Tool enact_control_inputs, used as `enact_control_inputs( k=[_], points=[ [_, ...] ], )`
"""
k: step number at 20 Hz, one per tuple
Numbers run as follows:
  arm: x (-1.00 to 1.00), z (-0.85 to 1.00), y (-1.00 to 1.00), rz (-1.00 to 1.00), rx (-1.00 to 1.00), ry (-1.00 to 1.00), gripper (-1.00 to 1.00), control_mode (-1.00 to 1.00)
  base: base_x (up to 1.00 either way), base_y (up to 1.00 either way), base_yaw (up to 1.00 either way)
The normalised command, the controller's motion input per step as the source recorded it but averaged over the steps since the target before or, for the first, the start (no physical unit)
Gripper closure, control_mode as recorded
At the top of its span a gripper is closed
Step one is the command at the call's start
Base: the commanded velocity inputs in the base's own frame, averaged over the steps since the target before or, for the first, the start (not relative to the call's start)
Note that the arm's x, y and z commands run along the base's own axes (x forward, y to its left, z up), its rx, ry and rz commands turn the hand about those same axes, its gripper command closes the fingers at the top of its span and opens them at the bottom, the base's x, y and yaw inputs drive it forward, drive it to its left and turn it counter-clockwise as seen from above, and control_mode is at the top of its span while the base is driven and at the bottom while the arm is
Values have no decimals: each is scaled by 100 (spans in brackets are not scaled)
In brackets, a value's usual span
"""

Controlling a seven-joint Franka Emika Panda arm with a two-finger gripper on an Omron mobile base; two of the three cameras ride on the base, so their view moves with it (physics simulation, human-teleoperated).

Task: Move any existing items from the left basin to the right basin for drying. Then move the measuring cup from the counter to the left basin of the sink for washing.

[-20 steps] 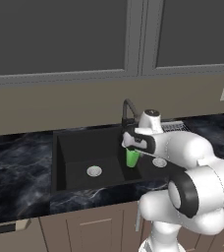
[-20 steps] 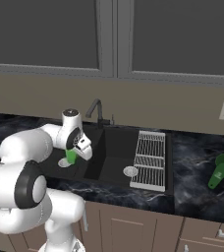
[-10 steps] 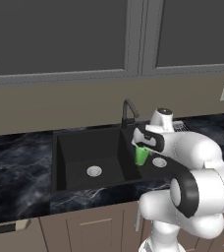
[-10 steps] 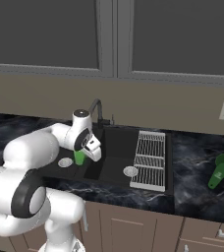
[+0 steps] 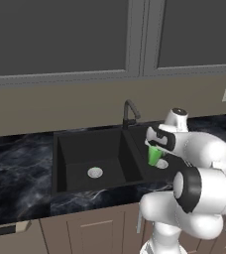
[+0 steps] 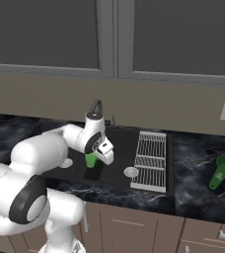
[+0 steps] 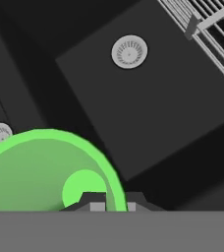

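So the gripper [image 5: 156, 147] is clamped down on the rim of the little light-green tumbler [image 5: 154, 156], one finger inside the cup and one outside as far as the hand view shows it. The tumbler hangs upright under the hand, lifted clear of the sink floor, right around the divider between the two basins. From the left base view it sits over the near edge of the right basin [image 5: 167, 161], with that basin's silver drain [image 5: 161, 163] peeking out just beside the cup's bottom. In the hand view the drain of the right basin [image 7: 129, 51] is up ahead on the black floor, and the cup's open mouth [image 7: 50, 170] takes up the lower left corner.

The left basin [image 5: 92, 158] has just its round drain [image 5: 95, 172] in it. The dark gooseneck faucet [image 5: 129, 112] stands behind the hand at the back of the sink. A white wire drying rack [image 6: 150, 160] lies along the far side of the right basin. The darker green measuring cup [image 6: 222, 170] is lying on its side on the black marble table [image 6: 203, 168], well apart from the sink, handle pointing toward the front edge.
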Motion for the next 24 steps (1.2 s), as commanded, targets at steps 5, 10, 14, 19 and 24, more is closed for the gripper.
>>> enact_control_inputs(
  k=[5, 10, 14, 19, 24],
  points=[
    [2, -23, -38, 0, 0, 0, 100, -100, 0, 0, 0],
    [22, -47, -31, 0, 0, -1, 100, -100, 0, 0, 0],
    [31, -31, -29, 0, 0, 0, 100, -100, 0, 0, 0],
    [35, -21, -28, 0, 0, -2, 100, -100, 0, 0, 0],
    [38, -31, -8, 0, 0, 0, 100, -100, 0, 0, 0]
  ],
)
